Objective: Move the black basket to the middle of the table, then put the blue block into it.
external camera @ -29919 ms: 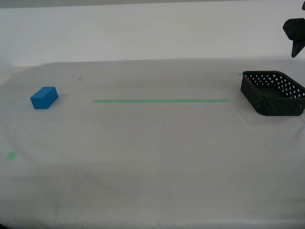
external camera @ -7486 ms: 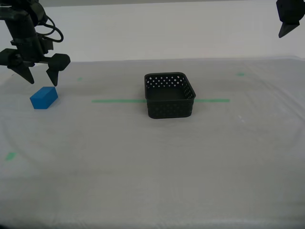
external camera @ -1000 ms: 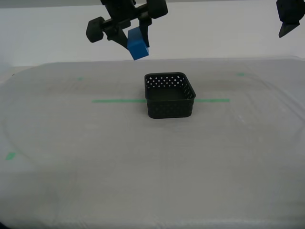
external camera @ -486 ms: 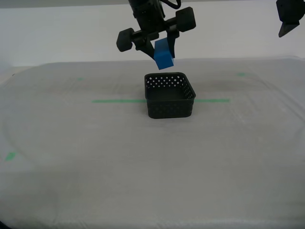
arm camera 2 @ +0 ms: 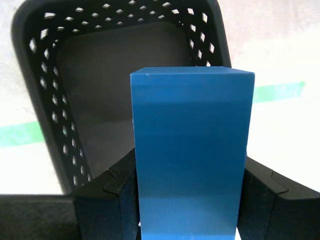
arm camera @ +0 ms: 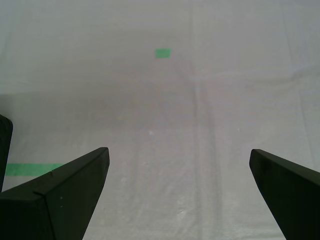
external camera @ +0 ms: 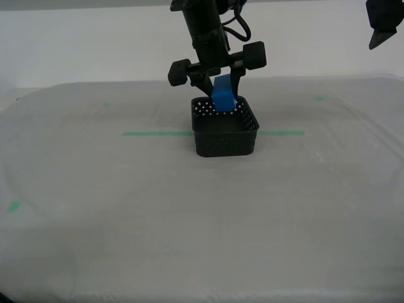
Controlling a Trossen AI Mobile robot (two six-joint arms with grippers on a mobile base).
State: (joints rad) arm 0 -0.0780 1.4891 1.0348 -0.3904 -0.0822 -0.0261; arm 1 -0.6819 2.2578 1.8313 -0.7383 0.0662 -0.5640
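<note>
The basket [external camera: 225, 131] is set mid-table on the tape [external camera: 158, 133]; the block [external camera: 224, 96], clamped in my second gripper [external camera: 222, 95], is held at its twelve o'clock rim, unreleased; my first gripper [arm camera: 177, 192] is spread wide

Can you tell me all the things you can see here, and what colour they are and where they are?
Basket: one, black with little round holes, standing on the middle of the table, across the long green line.
Block: one, bright blue, held upright just above the basket's opening, its lower end about level with the rim.
Table: one, whitish-grey sheeting, filling most of the exterior view.
Tape line: one, green, running across the table behind the basket.
Small tape marks: at least three, green, spread around the table.
My second gripper: black, above the basket, holding the block.
My first gripper: black, open, empty, over bare table.
</note>
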